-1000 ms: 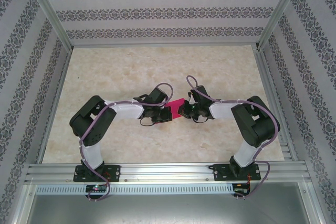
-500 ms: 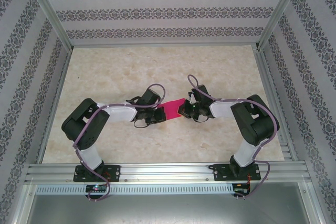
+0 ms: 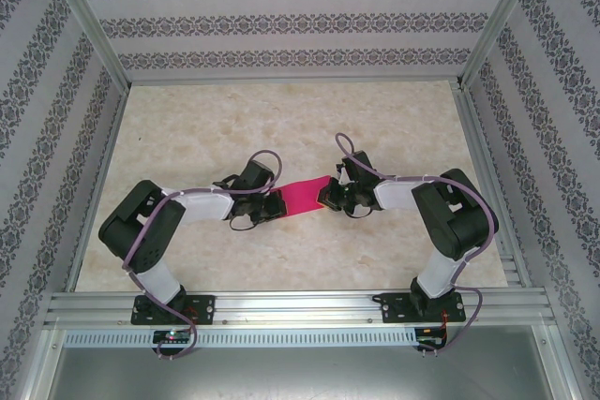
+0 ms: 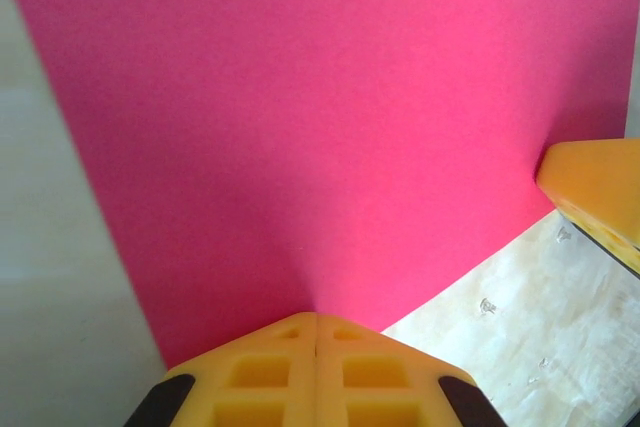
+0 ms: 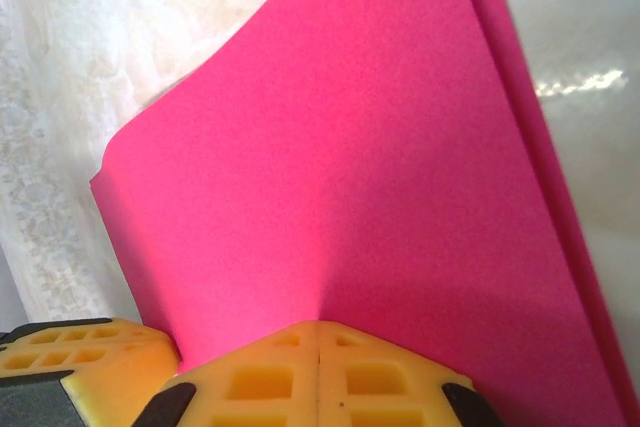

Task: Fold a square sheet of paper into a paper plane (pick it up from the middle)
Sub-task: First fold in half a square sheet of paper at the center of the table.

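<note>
The magenta-pink sheet of paper [image 3: 303, 196] lies folded between both grippers near the middle of the table. My left gripper [image 3: 274, 203] is shut and presses down on its left side, and in the left wrist view the yellow pads [image 4: 290, 362] meet on the paper [image 4: 300, 127]. My right gripper [image 3: 330, 196] is shut and presses down on the right side; in the right wrist view the paper [image 5: 360, 177] extends from the closed pads [image 5: 345, 372] with a second layer showing along its right side. No paper plane shape is visible.
The marble-patterned table [image 3: 281, 128] is walled by patterned panels and an aluminium frame [image 3: 291, 302] along the near edge. The other arm's yellow finger [image 4: 590, 192] shows at the right of the left wrist view.
My left gripper has slid leftward along the paper, so more pink sheet shows between the grippers. The right gripper has stayed put.
</note>
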`<control>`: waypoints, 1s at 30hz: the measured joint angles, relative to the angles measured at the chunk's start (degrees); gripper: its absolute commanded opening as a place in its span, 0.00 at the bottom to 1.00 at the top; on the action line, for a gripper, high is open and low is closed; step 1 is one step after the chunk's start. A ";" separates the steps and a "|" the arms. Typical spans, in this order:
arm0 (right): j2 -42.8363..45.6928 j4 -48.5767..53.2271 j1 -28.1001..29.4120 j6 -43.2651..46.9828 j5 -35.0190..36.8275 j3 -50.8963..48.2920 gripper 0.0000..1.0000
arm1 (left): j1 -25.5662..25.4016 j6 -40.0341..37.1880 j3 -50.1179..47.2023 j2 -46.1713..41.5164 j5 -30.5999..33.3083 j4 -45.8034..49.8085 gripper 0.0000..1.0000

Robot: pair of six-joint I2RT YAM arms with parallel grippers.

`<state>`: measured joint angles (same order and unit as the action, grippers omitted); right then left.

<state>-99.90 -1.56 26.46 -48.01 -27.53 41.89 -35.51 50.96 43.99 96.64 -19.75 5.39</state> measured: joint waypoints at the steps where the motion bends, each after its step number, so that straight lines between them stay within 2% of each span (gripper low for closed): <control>1: 0.02 0.00 0.00 -0.02 0.02 0.00 0.02 | 0.07 0.17 -0.17 -0.13 0.13 0.00 0.05; 16: 1.14 -1.31 0.00 -0.15 0.11 -1.11 0.03 | 0.24 0.72 -0.87 -0.59 0.13 -0.26 0.03; 21: 4.46 0.72 0.44 0.31 3.13 -1.55 0.04 | 0.26 0.26 -0.63 -0.52 -0.04 0.02 0.03; 25: 6.29 1.79 4.02 0.57 5.05 1.16 0.04 | 0.26 -2.01 0.68 -0.09 0.00 1.86 0.02; 30: 3.65 1.25 7.21 0.24 6.71 5.42 0.04 | 0.26 -6.91 2.75 0.72 0.79 4.31 0.02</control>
<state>-96.25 -0.32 33.67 -47.77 -20.82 47.31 -35.24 44.05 46.74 97.36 -18.96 9.69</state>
